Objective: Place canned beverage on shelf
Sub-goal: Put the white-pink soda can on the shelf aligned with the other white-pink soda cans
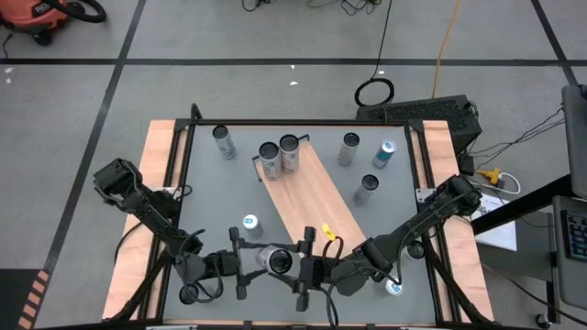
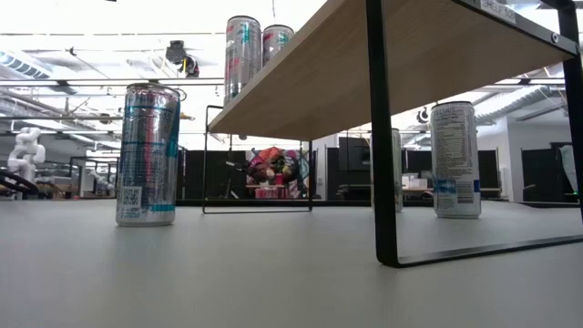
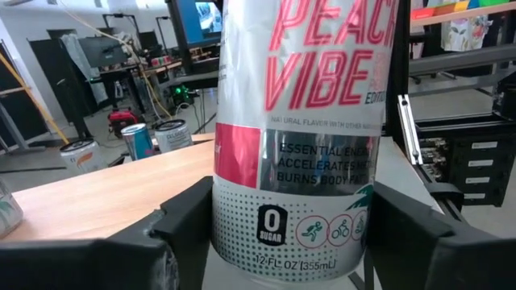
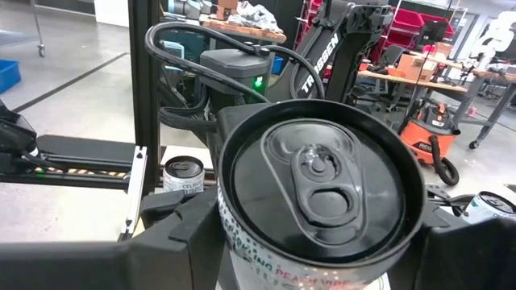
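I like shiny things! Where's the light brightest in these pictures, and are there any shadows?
Low view: the ceiling lights glare white behind the shelf. Left wrist view: the peach can is evenly lit, its print readable. Right wrist view: soft gleams on its dark lid. High view: flat light, only faint shadows on the table.

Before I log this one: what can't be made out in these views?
Low view: the can and both hands are out of frame; the shelf shows only from below.
High view: the can's underside, hidden by its own body, between left hand and right hand.
Left wrist view: the can's top, cut off by the upper edge.
Right wrist view: most of its label, hidden under the lid.
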Robot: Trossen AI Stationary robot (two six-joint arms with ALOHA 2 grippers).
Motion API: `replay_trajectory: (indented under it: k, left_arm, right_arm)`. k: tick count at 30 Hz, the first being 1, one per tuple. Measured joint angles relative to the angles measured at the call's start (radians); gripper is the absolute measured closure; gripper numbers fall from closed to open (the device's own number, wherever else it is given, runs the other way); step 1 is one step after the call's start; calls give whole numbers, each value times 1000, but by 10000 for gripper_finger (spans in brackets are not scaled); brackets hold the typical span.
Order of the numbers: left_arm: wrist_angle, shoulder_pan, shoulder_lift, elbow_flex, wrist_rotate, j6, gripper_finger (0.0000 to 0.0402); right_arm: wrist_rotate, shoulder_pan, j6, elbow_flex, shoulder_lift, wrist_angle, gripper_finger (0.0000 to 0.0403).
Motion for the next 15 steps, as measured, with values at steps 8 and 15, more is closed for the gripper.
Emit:
replay_trajectory:
  k: [8, 15]
  left_arm:
    - [-7, 0, 0, 0, 3, -4, 150]
    - [-12, -1, 0, 0, 55, -19, 152]
  right_arm:
    - [0, 6, -13, 0, 0, -22, 163]
    - [0, 23, -43, 0, -2, -56, 124]
